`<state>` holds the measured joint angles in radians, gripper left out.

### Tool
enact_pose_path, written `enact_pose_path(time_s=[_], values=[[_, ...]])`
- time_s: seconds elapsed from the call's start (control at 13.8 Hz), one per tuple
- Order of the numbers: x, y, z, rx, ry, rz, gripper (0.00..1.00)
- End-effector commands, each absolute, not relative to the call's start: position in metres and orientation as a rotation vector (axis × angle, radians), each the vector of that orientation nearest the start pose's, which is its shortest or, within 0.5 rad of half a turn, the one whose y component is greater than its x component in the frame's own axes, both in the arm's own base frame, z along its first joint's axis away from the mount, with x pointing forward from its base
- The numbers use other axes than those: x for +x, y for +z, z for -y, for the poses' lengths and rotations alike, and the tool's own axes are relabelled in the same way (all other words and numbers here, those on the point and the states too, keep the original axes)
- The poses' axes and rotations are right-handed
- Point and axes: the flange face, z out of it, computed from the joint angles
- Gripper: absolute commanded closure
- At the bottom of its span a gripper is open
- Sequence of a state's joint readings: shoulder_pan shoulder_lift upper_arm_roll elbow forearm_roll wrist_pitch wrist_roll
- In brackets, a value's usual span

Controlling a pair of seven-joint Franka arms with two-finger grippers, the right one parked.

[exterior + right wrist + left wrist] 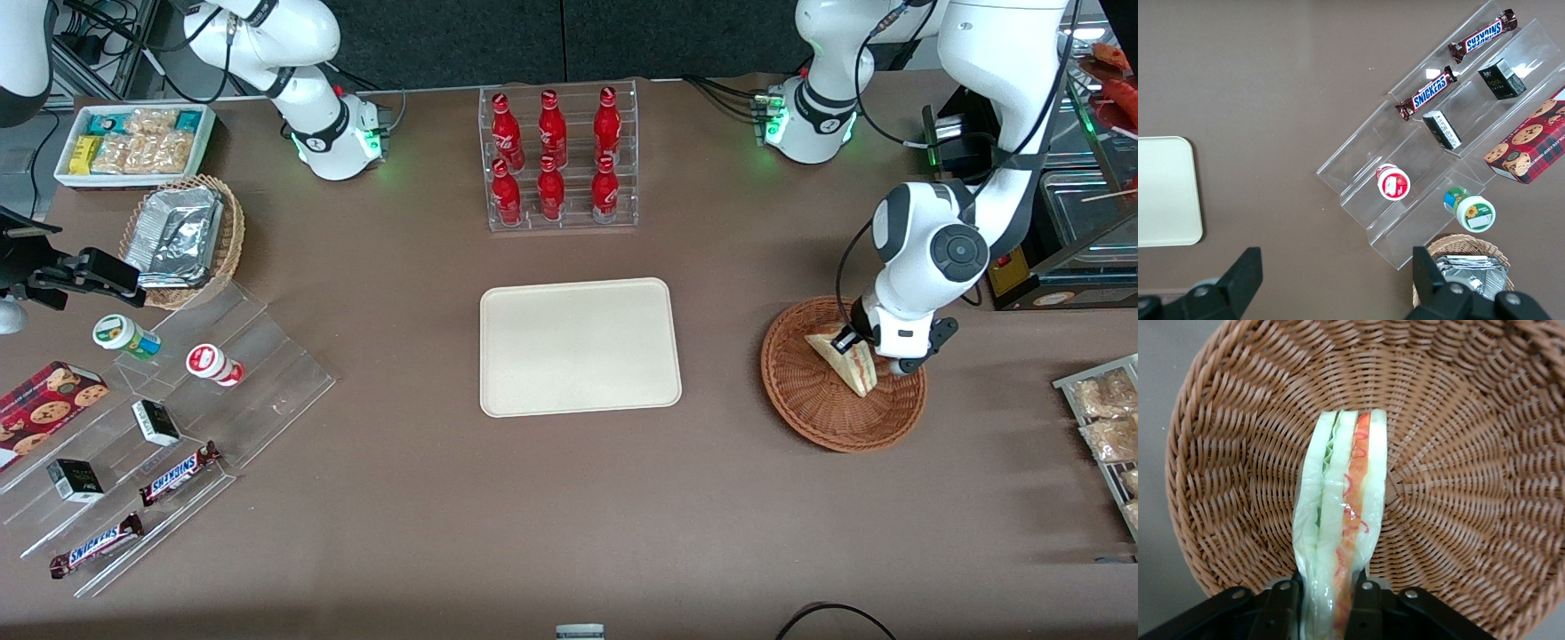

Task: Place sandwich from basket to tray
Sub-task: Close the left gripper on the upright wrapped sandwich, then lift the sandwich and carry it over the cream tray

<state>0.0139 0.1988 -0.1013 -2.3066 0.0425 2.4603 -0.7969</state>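
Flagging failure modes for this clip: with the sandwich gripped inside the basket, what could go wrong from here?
1. The gripper pinches only one end of the sandwich, so the soft wedge could sag or slip out on the way to the tray.
2. The squeeze may crush the bread or press out filling.
3. The sandwich sits low in the basket; moving sideways before lifting could catch the rim and drag the basket.

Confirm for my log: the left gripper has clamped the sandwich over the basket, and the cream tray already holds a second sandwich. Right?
Partly. The gripper is shut on the sandwich over the basket, as the left wrist view shows. But the front view shows the tray bare: there is no second sandwich on it.
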Motion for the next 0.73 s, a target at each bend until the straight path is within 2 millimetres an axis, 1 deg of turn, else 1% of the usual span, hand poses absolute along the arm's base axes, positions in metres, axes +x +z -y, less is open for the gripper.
enact_pose_path(time_s=[0.0,0.15,0.22,0.29,0.44,0.58,0.65], values=[[0.546,0.309,0.065,-2.923,0.096,0.973,1.00],[0.563,0.345,0.088,-2.923,0.163,0.883,1.00],[0.568,0.361,0.100,-2.930,0.167,0.852,1.00],[0.570,0.371,0.117,-2.948,0.153,0.812,1.00],[0.565,0.379,0.165,-2.992,0.128,0.707,1.00],[0.557,0.374,0.219,-3.034,0.138,0.589,1.00],[0.553,0.368,0.253,-3.050,0.140,0.508,1.00]])
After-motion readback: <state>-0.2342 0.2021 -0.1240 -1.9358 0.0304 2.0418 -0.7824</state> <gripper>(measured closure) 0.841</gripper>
